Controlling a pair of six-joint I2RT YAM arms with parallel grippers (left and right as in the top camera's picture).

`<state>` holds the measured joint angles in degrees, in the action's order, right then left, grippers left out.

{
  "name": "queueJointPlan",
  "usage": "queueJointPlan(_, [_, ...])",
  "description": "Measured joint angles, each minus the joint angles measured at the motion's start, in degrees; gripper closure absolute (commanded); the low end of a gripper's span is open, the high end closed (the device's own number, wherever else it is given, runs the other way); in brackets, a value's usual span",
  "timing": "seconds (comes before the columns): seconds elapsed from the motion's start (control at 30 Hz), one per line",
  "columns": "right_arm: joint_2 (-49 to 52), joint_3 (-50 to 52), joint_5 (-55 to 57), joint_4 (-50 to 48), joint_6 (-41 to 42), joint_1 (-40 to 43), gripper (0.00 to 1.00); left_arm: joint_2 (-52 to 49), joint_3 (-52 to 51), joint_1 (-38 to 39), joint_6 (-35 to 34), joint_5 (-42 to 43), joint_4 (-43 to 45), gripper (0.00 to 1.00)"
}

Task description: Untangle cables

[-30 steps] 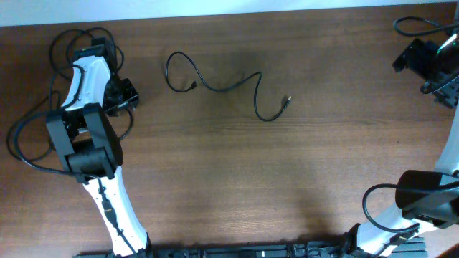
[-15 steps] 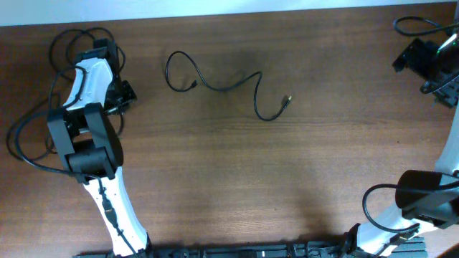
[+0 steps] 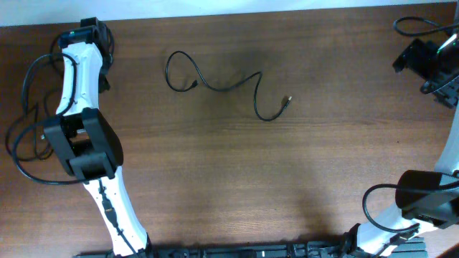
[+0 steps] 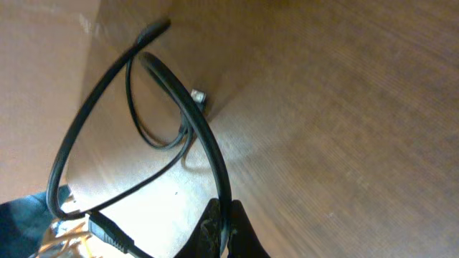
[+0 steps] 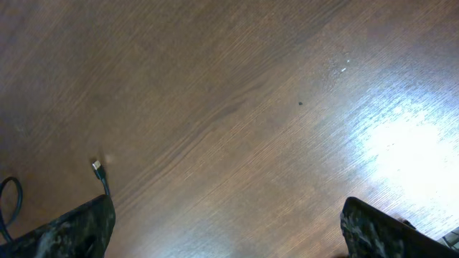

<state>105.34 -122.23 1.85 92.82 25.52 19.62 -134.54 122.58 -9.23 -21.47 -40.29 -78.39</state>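
Observation:
One thin black cable (image 3: 215, 84) lies loose and spread out on the brown table (image 3: 237, 172), its small plug end (image 3: 287, 99) pointing right. More black cable loops (image 3: 29, 79) lie around my left arm at the far left. My left gripper (image 3: 90, 34) is over the table's left side. In the left wrist view it (image 4: 228, 218) is shut on a black cable (image 4: 204, 136) that arcs upward in a loop, with a silver plug (image 4: 199, 94) on the table behind. My right gripper (image 5: 233, 240) is open over bare wood with nothing between its fingers; a plug end (image 5: 98, 168) shows at the left.
The table's far edge (image 3: 215, 16) runs behind the left gripper. The right arm (image 3: 430, 61) hovers at the far right corner with its own black wire. Both arm bases (image 3: 107, 208) stand at the near edge.
My left gripper has closed on a cable and moved toward the far left corner, drawing the loops with it. The middle cable and the right arm have not moved.

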Motion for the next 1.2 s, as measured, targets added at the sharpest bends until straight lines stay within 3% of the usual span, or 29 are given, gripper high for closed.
queueJointPlan(0.13, [0.0, 0.0, 0.0, 0.0, 0.0, 0.0, 0.01, 0.0, -1.0, -2.3, -3.7, 5.5, -1.9, 0.98])
queueJointPlan(0.17, [0.0, 0.0, 0.0, 0.0, 0.0, 0.0, 0.02, 0.0, -2.1, -3.1, -4.7, 6.2, -1.5, 0.93])
queueJointPlan(0.27, [0.0, 0.0, 0.0, 0.0, 0.0, 0.0, 0.02, 0.0, -5.7, -6.4, -7.1, 7.5, 0.6, 0.66])
queueJointPlan(0.4, [0.0, 0.0, 0.0, 0.0, 0.0, 0.0, 0.02, 0.0, -5.2, -8.2, -7.5, 7.8, -1.5, 0.61])
queueJointPlan(0.47, [0.0, 0.0, 0.0, 0.0, 0.0, 0.0, 0.02, 0.0, -1.2, -8.1, -7.3, 9.8, -4.2, 0.60])
queueJointPlan(0.5, [0.0, 0.0, 0.0, -0.1, 0.0, 0.0, 0.01, -0.2, 2.5, -8.1, -7.2, 11.5, -6.5, 0.40])
queueJointPlan(0.6, [0.0, 0.0, 0.0, 0.0, 0.0, 0.0, 0.02, 0.2, 16.2, -8.1, -7.1, 14.8, -11.6, 0.32])
queueJointPlan(0.63, [0.0, 0.0, 0.0, 0.0, 0.0, 0.0, 0.02, 0.2, 19.3, -8.2, -7.1, 15.5, -12.5, 0.36])
queueJointPlan(0.7, [0.0, 0.0, 0.0, 0.0, 0.0, 0.0, 0.02, 0.2, 20.2, -9.0, -7.0, 16.8, -14.8, 0.60])
queueJointPlan(0.73, [0.0, 0.0, 0.0, 0.0, 0.0, 0.0, 0.02, 0.2, 20.0, -9.8, -6.9, 17.6, -15.5, 0.66])
queueJointPlan(0.77, [0.0, 0.0, 0.0, 0.0, 0.0, 0.0, 0.02, 0.2, 19.3, -10.6, -6.9, 18.3, -16.0, 0.78])
queueJointPlan(0.8, [0.0, 0.0, 0.0, 0.0, 0.0, 0.0, 0.02, 0.2, 17.6, -12.4, -7.0, 19.3, -16.4, 0.99])
queueJointPlan(1.0, [0.0, 0.0, 0.0, 0.0, 0.0, 0.0, 0.02, 0.0, 1.2, -18.3, -6.8, 27.0, -12.1, 1.00])
queueJointPlan(1.2, [0.0, 0.0, 0.0, 0.0, 0.0, 0.0, 0.02, 0.0, -13.8, -18.1, -4.5, 35.0, -2.9, 1.00])
